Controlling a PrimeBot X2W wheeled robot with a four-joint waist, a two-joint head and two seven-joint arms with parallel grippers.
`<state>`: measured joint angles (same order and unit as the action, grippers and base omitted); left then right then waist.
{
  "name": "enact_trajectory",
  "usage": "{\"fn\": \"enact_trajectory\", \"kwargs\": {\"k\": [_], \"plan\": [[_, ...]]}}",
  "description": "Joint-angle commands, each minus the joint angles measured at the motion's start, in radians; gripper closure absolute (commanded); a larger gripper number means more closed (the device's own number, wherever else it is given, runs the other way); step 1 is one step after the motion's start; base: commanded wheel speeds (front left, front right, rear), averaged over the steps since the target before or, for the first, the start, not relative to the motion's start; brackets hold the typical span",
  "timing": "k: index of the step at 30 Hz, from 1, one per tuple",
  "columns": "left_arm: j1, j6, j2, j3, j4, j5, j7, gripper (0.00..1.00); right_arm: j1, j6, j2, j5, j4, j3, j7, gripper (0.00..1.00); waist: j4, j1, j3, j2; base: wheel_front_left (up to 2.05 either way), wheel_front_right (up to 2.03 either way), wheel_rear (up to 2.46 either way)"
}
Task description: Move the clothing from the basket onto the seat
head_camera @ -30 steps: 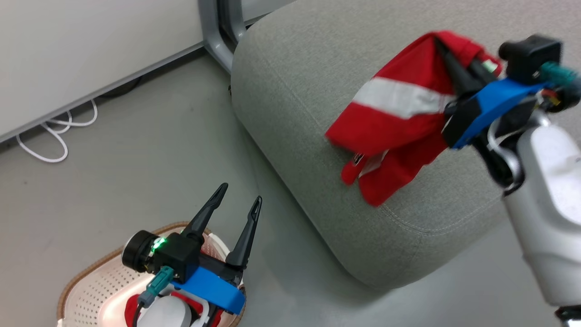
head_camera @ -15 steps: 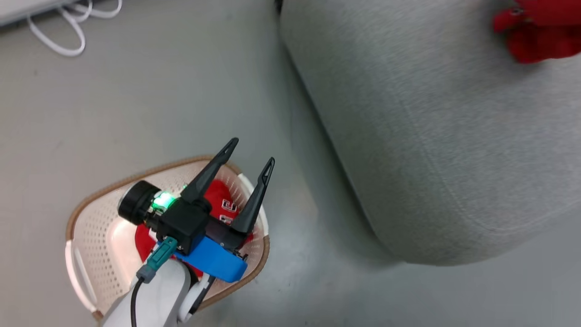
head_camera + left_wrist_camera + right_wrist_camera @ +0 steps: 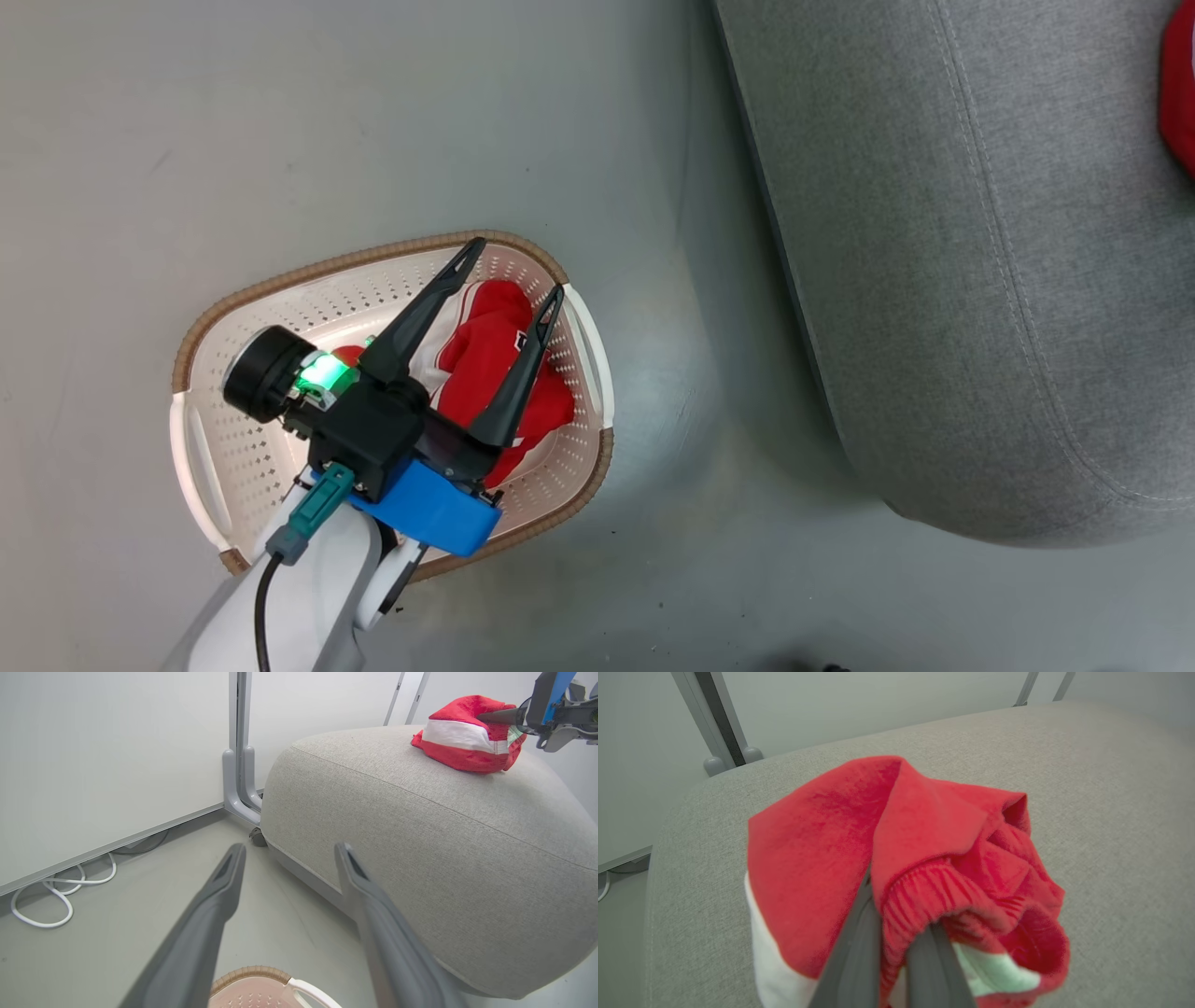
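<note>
One red garment (image 3: 485,359) lies crumpled in the basket (image 3: 280,280), which stands on the floor (image 3: 280,112) near the seat (image 3: 934,280). The left gripper (image 3: 516,268) hangs over the basket, fingers spread wide and holding nothing. The other red garment (image 3: 822,868), with a white stripe, rests on top of the seat, pinched between the closed fingers of the right gripper (image 3: 896,942).
</note>
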<state>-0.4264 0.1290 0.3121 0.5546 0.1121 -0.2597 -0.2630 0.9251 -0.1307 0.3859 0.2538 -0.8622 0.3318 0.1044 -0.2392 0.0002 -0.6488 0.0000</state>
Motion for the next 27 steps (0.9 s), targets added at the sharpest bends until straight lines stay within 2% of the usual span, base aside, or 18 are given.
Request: {"fn": "enact_trajectory", "kwargs": {"k": [1,4,5,6,7,8,19,27], "plan": [[-0.017,0.002,-0.006,0.0,-0.002,0.005,-0.003,0.0,-0.008,0.0,-0.002,-0.012,-0.015,0.008,0.017,1.0,0.0,-0.0002,0.005,0.0,0.0,0.0,0.0],[-0.017,0.002,-0.011,0.005,0.004,0.002,-0.003,0.0,-0.001,0.0,-0.014,-0.023,-0.037,0.011,0.028,1.0,-0.001,-0.0002,0.014,0.0,0.0,0.0,0.0],[-0.017,0.002,-0.012,0.006,0.006,0.0,-0.003,0.0,0.002,0.0,-0.015,-0.027,-0.042,0.01,0.028,0.91,-0.001,-0.0002,0.017,0.0,0.0,0.0,0.0],[-0.016,0.002,-0.014,0.007,0.008,-0.001,-0.003,0.0,0.004,0.0,-0.015,-0.031,-0.045,0.005,0.027,0.63,-0.002,-0.0002,0.02,0.0,0.0,0.0,0.0],[-0.015,0.002,-0.015,0.008,0.01,-0.002,-0.003,0.0,0.005,0.0,-0.015,-0.033,-0.048,0.003,0.026,0.51,-0.002,-0.0002,0.024,0.0,0.0,0.0,0.0],[-0.015,0.002,-0.017,0.01,0.011,-0.004,-0.003,0.0,0.005,0.0,-0.014,-0.035,-0.049,0.0,0.025,0.0,-0.002,-0.0002,0.027,0.0,0.0,0.0,0.0],[0.014,0.002,-0.054,-0.002,0.029,-0.029,-0.003,0.0,-0.065,0.0,-0.004,-0.05,-0.017,-0.061,0.02,0.0,0.017,-0.0002,0.113,0.0,0.0,0.0,0.0],[0.089,0.002,-0.099,-0.049,0.059,-0.057,-0.003,0.0,-0.209,0.0,-0.021,-0.047,0.084,-0.117,-0.009,0.0,0.023,-0.0002,0.265,0.0,0.0,0.0,0.0]]}}
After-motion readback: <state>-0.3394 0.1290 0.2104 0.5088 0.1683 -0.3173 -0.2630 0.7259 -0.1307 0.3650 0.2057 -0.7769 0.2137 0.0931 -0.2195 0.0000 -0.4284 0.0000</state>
